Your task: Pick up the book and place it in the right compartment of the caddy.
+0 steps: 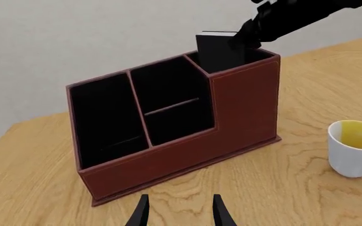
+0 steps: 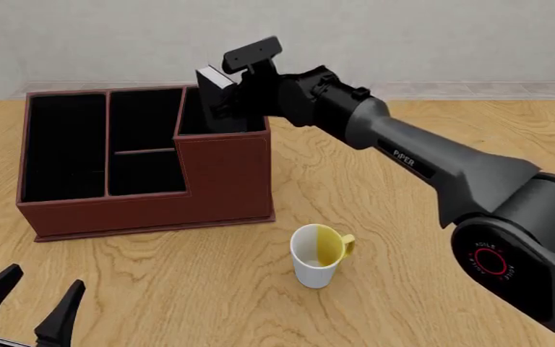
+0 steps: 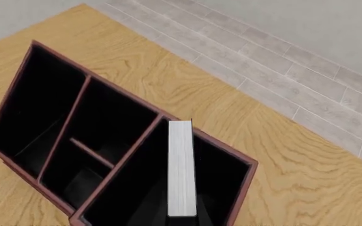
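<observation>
The reddish-brown caddy (image 2: 142,210) stands on the wooden table at centre left. The black book (image 2: 210,79) stands upright inside the tall right compartment (image 2: 222,155), with its top sticking out above the rim. My right gripper (image 2: 225,101) is at the book's upper part, shut on it. In the right wrist view the book's white page edge (image 3: 181,169) runs down into that compartment (image 3: 222,188); the fingers show dark at the bottom, on both sides of the edge. The left wrist view shows the caddy (image 1: 187,155) and the book (image 1: 218,49). My left gripper (image 2: 27,307) is open and empty, near the table's front left.
A white mug with a yellow inside (image 2: 316,256) stands in front of the caddy's right end, apart from it; it also shows in the left wrist view (image 1: 355,148). The caddy's other three compartments are empty. The right arm (image 2: 422,166) reaches across the table's right half.
</observation>
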Robot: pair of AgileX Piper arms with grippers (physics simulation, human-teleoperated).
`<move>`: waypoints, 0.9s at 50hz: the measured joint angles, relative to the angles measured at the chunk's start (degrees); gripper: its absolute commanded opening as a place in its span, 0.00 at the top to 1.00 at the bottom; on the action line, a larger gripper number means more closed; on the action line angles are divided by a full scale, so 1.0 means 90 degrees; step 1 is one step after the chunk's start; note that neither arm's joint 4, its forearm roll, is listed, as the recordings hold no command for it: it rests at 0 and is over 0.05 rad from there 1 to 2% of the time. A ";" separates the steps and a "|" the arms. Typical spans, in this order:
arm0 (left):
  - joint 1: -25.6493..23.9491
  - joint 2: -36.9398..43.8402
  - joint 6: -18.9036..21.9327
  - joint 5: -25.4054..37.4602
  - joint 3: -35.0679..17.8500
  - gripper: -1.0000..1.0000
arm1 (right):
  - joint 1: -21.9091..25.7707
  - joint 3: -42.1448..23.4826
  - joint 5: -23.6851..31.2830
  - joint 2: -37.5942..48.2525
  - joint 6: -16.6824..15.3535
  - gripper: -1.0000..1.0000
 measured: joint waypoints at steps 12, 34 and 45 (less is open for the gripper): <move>0.0013 0.0000 -0.0014 -0.0009 0.0000 0.00 | -0.0005 0.0143 -0.0127 0.0050 0.0046 1.00; 0.0010 0.0001 -0.0013 -0.0006 0.0000 0.00 | 0.0001 0.0263 -0.0263 0.0152 0.0085 1.00; 0.0006 0.0001 -0.0009 -0.0008 0.0000 0.00 | -0.0009 0.0216 -0.0267 0.0150 0.0119 0.00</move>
